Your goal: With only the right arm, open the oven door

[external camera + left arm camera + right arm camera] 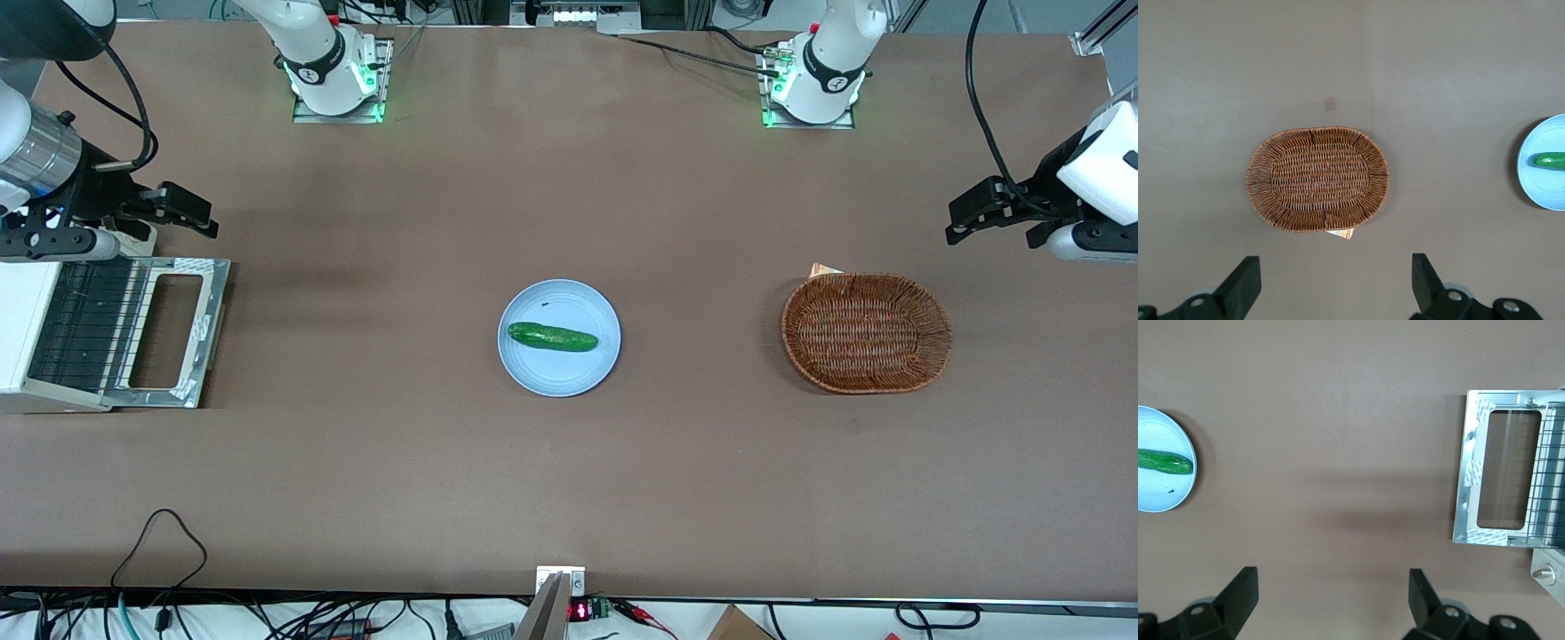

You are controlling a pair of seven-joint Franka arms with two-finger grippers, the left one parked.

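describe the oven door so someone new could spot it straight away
Go to the working arm's end of the brown table, where a small white toaster oven stands. The oven door lies folded down flat on the table in front of it, with the open gripper above, clear of it. It is the only silver metal frame around a see-through window; the plate and wicker basket are round.

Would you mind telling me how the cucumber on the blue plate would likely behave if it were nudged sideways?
The cucumber looks rounded and lies alone on the smooth plate, so it would probably roll or slide. Its glossy skin may be slippery. The gripper, fingers open, hovers above the oven door, which lies flat open.
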